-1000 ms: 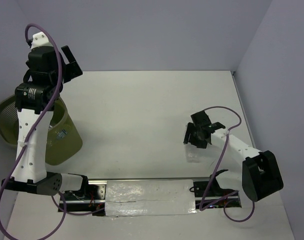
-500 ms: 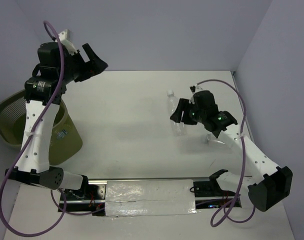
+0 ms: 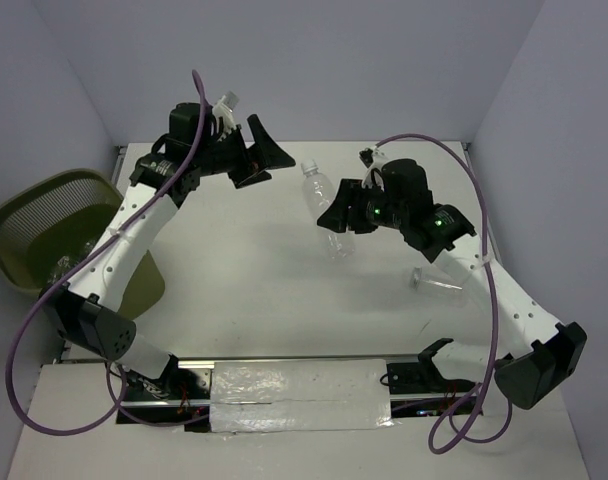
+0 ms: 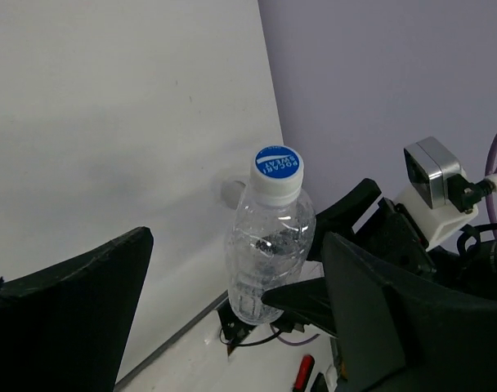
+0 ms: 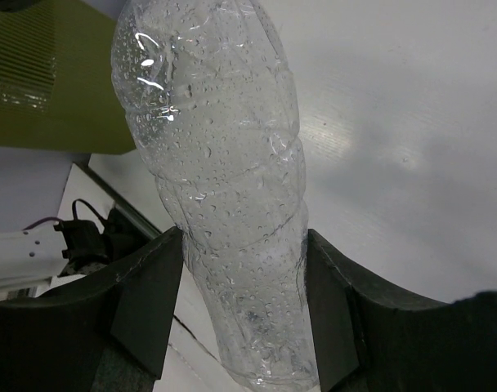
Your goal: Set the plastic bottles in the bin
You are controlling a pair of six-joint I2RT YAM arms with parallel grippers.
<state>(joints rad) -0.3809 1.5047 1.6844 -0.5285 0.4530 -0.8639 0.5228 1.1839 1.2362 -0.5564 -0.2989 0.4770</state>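
Note:
A clear crinkled plastic bottle (image 3: 316, 195) with a blue-and-white cap hangs above the middle of the table, and my right gripper (image 3: 342, 218) is shut on its lower body. The right wrist view shows both pads (image 5: 146, 294) pressed on the bottle (image 5: 220, 188). My left gripper (image 3: 272, 168) is open just left of its cap. In the left wrist view the bottle (image 4: 269, 241) stands ahead, between the wide-spread fingers (image 4: 69, 302), untouched by them. Another bottle (image 3: 436, 280) lies on the table at the right. The olive-green bin (image 3: 29, 225) stands at the far left with clear bottles (image 3: 69, 265) inside.
The side walls rise close along the table's left and right edges. A taped strip (image 3: 299, 395) and cables lie by the arm bases at the near edge. The bin's side (image 5: 60, 90) shows in the right wrist view behind the held bottle.
My right gripper shut on a bottle at the table, lifted it and carried it left. My left arm swung from over the bin toward the middle, meeting the bottle's cap end.

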